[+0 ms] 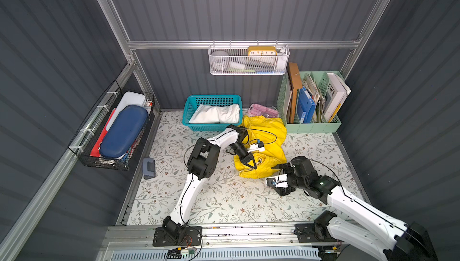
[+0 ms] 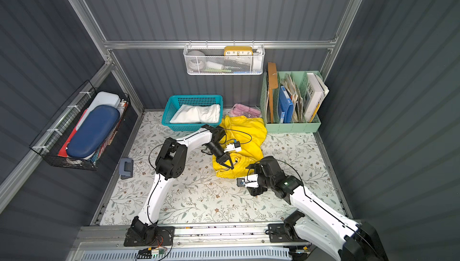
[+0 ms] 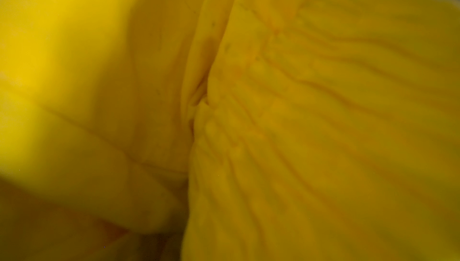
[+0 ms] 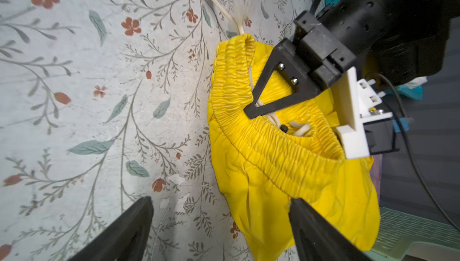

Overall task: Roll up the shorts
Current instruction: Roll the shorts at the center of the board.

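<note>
The yellow shorts (image 1: pixel 267 133) (image 2: pixel 246 130) lie crumpled on the floral table, right of centre in both top views. Their gathered waistband (image 4: pixel 239 73) and whitish drawstring (image 4: pixel 224 8) show in the right wrist view. My left gripper (image 1: pixel 251 164) (image 2: pixel 228 164) (image 4: pixel 250 111) is shut on the waistband, and yellow cloth (image 3: pixel 298 123) fills the left wrist view, hiding the fingers. My right gripper (image 1: pixel 273 178) (image 2: pixel 249 179) (image 4: pixel 220 203) is open at the shorts' near edge, one finger over cloth, the other over bare table. The white shorts (image 1: pixel 216 114) (image 2: pixel 198 114) lie in the teal basket (image 1: pixel 211 97).
A pink pouch (image 1: pixel 263 110) lies behind the yellow shorts. A green file organizer (image 1: pixel 311 124) stands at the back right. A blue-grey hole punch (image 1: pixel 148 169) sits at the table's left edge. A wire basket (image 1: pixel 112 133) hangs on the left wall, a white mesh basket (image 1: pixel 249 60) on the back wall.
</note>
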Available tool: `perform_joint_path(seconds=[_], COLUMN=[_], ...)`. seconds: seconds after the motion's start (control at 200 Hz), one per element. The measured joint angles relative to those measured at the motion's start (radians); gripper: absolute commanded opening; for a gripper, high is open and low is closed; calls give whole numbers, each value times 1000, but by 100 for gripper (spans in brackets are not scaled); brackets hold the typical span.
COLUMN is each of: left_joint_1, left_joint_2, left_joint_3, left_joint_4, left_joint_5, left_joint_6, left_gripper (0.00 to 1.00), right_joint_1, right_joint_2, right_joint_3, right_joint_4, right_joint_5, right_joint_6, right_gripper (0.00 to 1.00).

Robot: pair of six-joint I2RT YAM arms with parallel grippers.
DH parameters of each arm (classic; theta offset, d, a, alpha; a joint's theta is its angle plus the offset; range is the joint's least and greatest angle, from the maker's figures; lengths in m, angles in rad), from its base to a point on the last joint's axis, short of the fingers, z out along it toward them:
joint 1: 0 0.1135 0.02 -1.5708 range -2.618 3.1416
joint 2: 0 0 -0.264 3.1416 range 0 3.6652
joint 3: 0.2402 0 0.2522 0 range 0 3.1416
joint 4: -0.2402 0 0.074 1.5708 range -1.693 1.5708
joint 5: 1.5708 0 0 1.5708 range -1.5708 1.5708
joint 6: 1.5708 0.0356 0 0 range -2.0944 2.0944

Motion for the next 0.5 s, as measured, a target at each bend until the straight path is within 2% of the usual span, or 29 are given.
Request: perform_joint_path(seconds=[0.26, 0.5], left_joint_1=[0, 0], left_joint_2=[8, 8], left_joint_3=[9, 8], left_joint_4=[-7, -5], left_joint_5=[3, -1], left_joint_6=[-14, -41], left_gripper=[1, 2], right_joint_1=[0, -16], right_joint_2=[224, 357], right_joint_3=[2, 37], right_joint_4=[185, 276], right_joint_5=[96, 134], right_joint_6=[-152, -228], right_gripper=[94, 93])
